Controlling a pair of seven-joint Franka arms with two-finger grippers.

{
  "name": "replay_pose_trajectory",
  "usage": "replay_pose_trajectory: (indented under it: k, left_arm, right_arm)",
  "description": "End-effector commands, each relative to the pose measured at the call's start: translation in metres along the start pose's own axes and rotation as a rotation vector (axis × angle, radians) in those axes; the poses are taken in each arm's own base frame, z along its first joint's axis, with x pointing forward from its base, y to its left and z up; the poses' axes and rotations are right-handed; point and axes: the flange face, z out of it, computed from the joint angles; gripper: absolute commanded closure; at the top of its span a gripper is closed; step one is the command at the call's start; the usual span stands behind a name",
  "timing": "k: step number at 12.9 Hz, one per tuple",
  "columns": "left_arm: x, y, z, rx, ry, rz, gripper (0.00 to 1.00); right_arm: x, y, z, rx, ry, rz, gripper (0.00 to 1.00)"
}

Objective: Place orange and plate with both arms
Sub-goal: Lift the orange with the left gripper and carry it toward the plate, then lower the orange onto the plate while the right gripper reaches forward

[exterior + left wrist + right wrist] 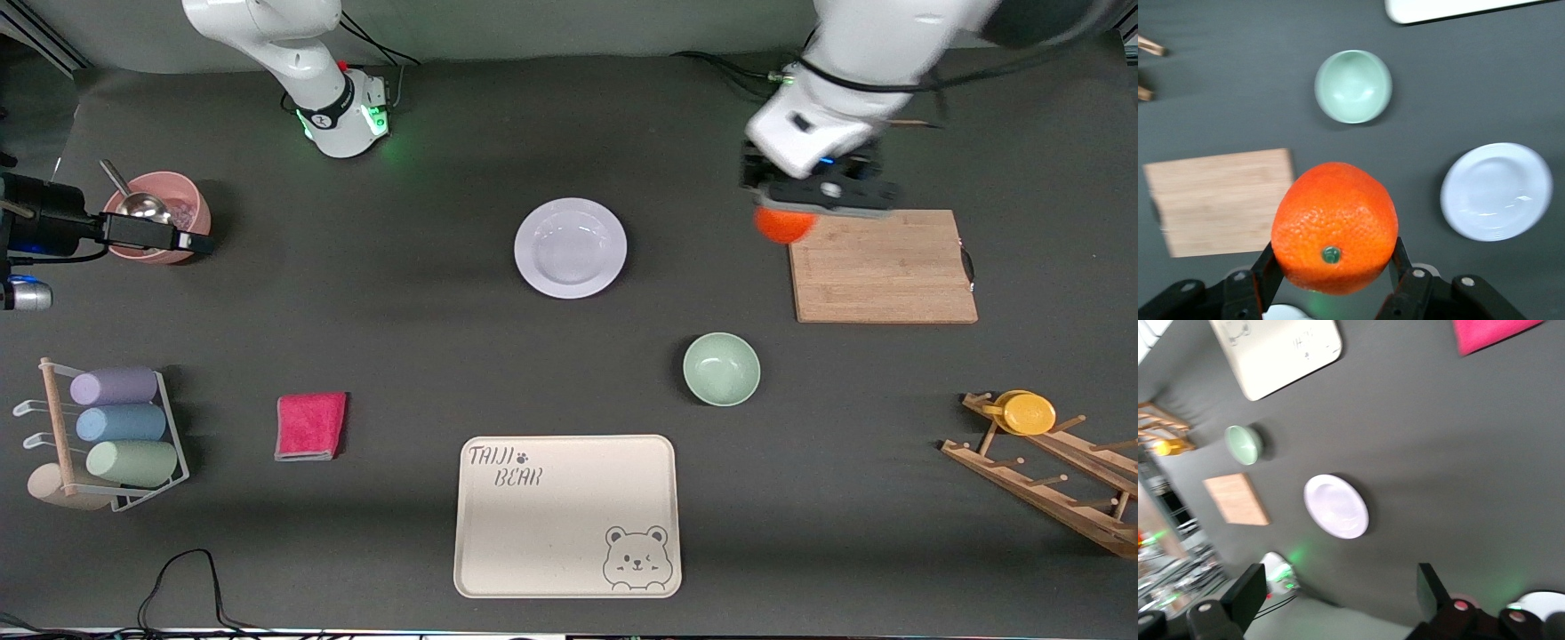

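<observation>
1. Here, right gripper [182, 240]: hangs over the pink cup [169, 200] at the right arm's end of the counter [400, 338], fingers [1248, 593] spread wide with nothing between them; waits, well apart from every task thing.
2. Plate [570, 247]: lies flat and bare near the middle of the counter, between the two arms' ends, with nothing touching it; shows in both wrist views as a white disc on dark cloth.
3. Green bowl [721, 369]: sits nearer the front camera than the plate, toward the left arm's end; plays no part in the task, by the look of it, but stands close to any low path between orange and plate.
4. Orange [782, 224]: rides up in the air, clamped on two sides by the left gripper [787, 209], over the counter just beside the corner of the cutting board [880, 267]; being round, offers no long axis to align.
5. Left gripper's fingers [1268, 270]: closed onto the fruit, one at each flank, gripping it below its widest part.
6. Deciding relation, as a judgement: from the held orange, the plate lies toward the right arm's end of the counter, apart but closer to the left gripper than to the right one; probably calls for a sideways carry at height, then a straight descent over the shallow centre, so as not to clip the rim.
</observation>
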Motion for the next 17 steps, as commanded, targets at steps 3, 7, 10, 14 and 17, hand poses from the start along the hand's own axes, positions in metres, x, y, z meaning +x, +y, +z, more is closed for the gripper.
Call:
replay_pose_trajectory:
  k: [3,7,10,14,17]
  left_arm:
    - [-0.046,0.147,0.021,-0.049,0.06,-0.084,0.85]
    - [-0.047,0.195,0.063,-0.039,-0.003,-0.101,0.86]
    - [-0.018,0.204,0.121,-0.081,-0.078,-0.093,0.86]
    - [0.005,0.207,0.222,-0.096,-0.12,-0.101,0.86]
    - [-0.027,0.219,0.282,-0.095,-0.095,-0.107,0.86]
  right_arm:
    - [0.013,0.018,0.026,0.172,-0.056,-0.102,0.0]
    - [0.029,0.056,0.07,0.288,-0.081,-0.162,0.0]
    - [0.037,0.087,0.114,0.365,-0.077,-0.25,0.0]
    - [0.051,0.125,0.179,0.466,-0.114,-0.316,0.0]
    - [0.039,0.158,0.222,0.511,-0.1,-0.3,0.0]
